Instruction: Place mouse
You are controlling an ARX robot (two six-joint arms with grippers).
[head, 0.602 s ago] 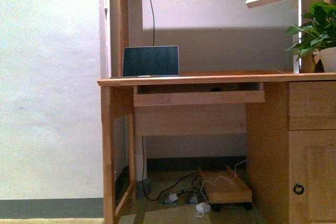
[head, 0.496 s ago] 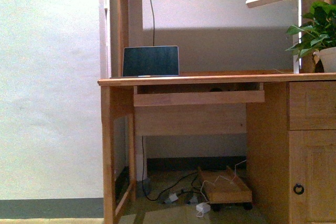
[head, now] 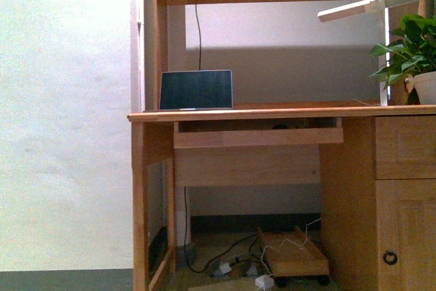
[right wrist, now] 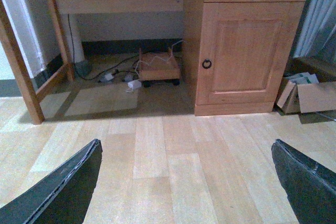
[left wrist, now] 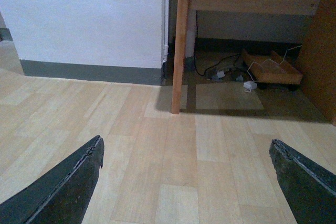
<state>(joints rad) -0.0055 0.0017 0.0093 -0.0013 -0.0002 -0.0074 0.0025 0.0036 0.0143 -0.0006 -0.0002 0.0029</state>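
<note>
The left claw [left wrist: 185, 142] and the right claw [right wrist: 185, 142] both hang spread wide and empty above the wooden floor [left wrist: 173, 171]. A small dark lump, seemingly the mouse [head: 279, 126], lies on the pull-out shelf [head: 259, 137] under the table [head: 272, 112] top, too small to show any logo. A laptop [head: 196, 89] stands on the table above it.

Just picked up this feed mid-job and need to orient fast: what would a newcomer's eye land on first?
The light wooden desk fills the front view, with a dark-screened open laptop standing on the left of its top and a green leafy potted plant toward the picture's right edge. Both wrist views look down on pale wood flooring, with the left tool and right tool open and empty.
</note>
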